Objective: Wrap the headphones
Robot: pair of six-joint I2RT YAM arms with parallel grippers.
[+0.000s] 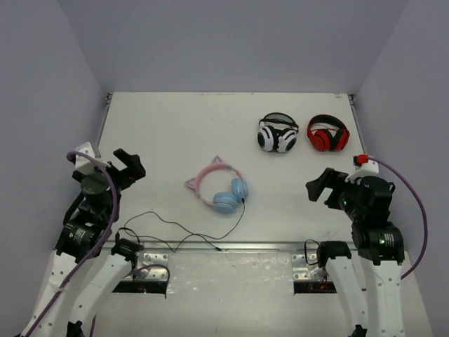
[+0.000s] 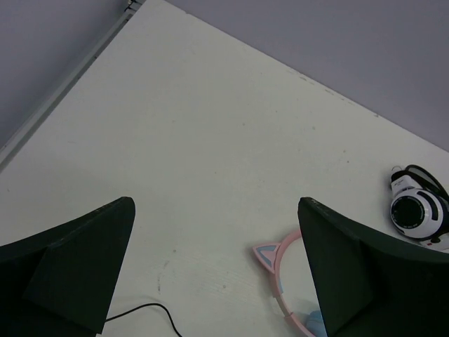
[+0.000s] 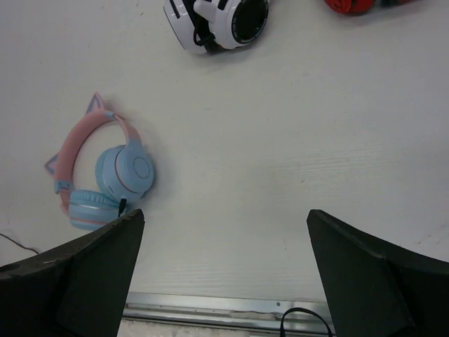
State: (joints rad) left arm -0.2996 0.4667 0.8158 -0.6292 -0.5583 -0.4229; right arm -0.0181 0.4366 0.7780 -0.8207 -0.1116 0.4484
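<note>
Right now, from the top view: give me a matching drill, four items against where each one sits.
Items:
1. pink cat-ear headphones
2. white-and-black headphones
3. red-and-black headphones
4. black cable

Places:
A. far side of the table, closest to the right wall
B. about the middle of the table
C. trailing along the near edge, toward the left arm
D. far side, right of centre, another pair at its right

Pairs: 1-B, 2-D, 3-A, 4-C

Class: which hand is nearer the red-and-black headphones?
Right. The right hand hovers just robot-side of the red-and-black headphones; the left hand sits far off to their left.
</note>
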